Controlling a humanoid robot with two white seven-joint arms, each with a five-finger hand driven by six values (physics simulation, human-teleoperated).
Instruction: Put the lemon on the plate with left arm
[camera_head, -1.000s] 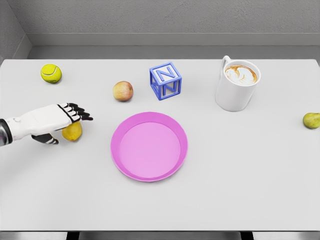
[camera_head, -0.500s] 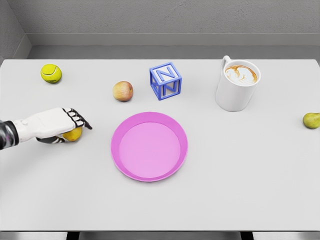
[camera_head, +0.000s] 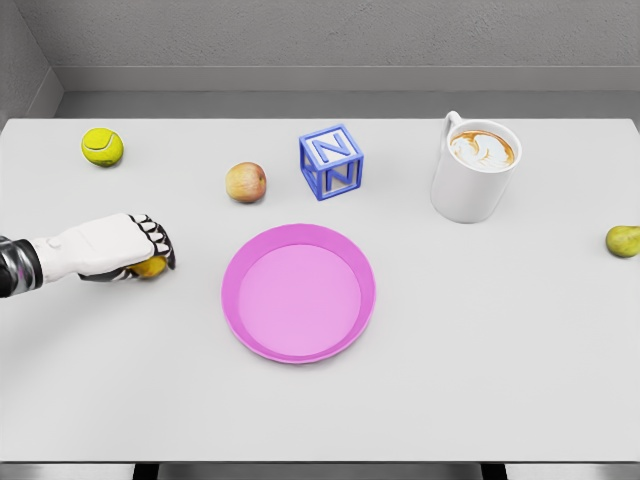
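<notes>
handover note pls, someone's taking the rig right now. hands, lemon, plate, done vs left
Left hand: fingers curled over the lemon, which sits on the table left of the plate.
Right arm: out of view.
Plate: pink, mid-table, nothing in it.
Done: reach and grasp on the lemon.
Left: lift, carry right to the plate, set it down, let go.

lemon (camera_head: 151, 267) mostly hidden under the left hand (camera_head: 120, 246)
</notes>
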